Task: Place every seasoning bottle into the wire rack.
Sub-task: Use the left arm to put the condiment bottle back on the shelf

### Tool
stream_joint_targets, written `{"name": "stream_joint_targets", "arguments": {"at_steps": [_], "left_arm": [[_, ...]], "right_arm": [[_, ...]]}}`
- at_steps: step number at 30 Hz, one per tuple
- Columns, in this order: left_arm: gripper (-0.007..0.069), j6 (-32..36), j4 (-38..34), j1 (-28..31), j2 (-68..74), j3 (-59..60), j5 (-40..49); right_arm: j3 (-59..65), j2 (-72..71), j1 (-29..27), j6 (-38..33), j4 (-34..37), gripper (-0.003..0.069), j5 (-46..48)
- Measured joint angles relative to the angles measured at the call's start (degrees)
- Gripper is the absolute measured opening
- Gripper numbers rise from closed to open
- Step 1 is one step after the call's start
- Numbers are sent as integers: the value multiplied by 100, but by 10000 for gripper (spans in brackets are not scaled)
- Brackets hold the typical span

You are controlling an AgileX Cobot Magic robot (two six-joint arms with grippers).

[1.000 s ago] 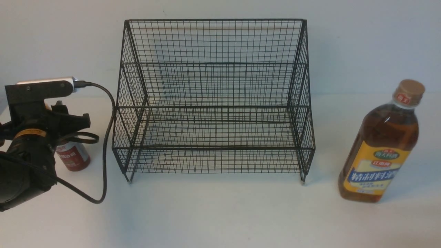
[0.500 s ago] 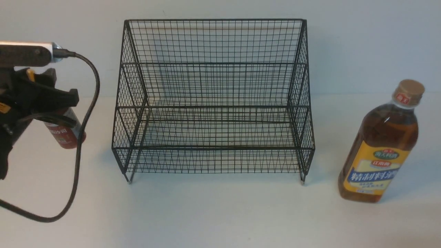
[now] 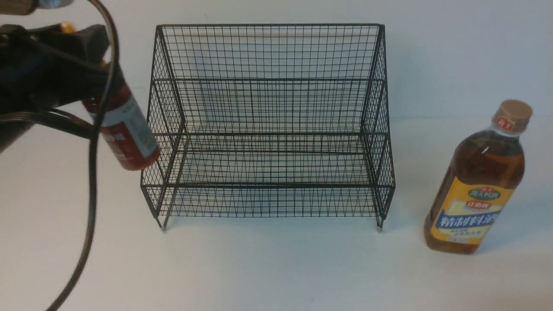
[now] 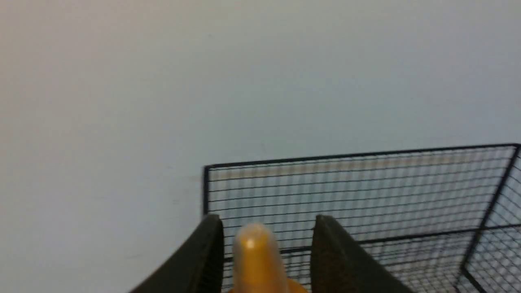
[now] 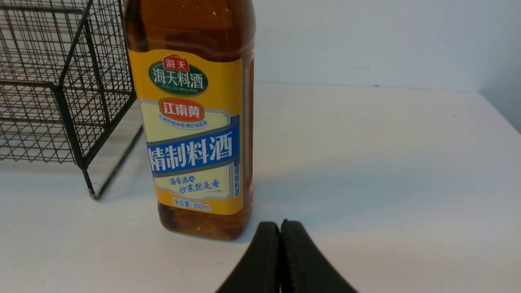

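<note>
The small red sauce bottle [image 3: 128, 136] hangs tilted in the air just left of the black wire rack [image 3: 268, 25], level with its lower tier. My left gripper [image 3: 100, 69] is shut on the bottle's upper part. In the left wrist view its yellow nozzle [image 4: 254, 260] stands between the two fingers of the left gripper [image 4: 266, 221], with the rack's top edge [image 4: 358, 154] beyond. The tall amber bottle [image 3: 475, 181] stands upright on the table right of the rack. My right gripper [image 5: 281, 224] is shut and empty, low on the table just in front of the amber bottle [image 5: 195, 122].
A black cable [image 3: 91, 181] loops down from my left wrist in front of the red bottle. The rack's right front foot [image 5: 94, 196] stands close to the amber bottle. A pale wall [image 3: 453, 52] rises behind the table.
My left gripper has lifted the red sauce bottle off the table and carried it up and right, toward the rack's left side. The bottle now tilts. The right arm has not moved.
</note>
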Motion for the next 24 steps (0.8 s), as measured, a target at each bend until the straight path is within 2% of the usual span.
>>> {"name": "stream_joint_targets", "arguments": {"at_steps": [2, 6, 16, 24], "left_arm": [[256, 12, 5, -343, 276, -1, -128], [256, 67, 5, -647, 829, -1, -562], [254, 67, 0, -667, 1726, -1, -1234], [254, 67, -5, -667, 1994, -7, -977]], "right_arm": [[0, 0, 0, 0, 0, -15, 0], [0, 0, 0, 0, 0, -15, 0], [0, 0, 0, 8, 0, -15, 0], [0, 0, 0, 37, 0, -15, 0]]}}
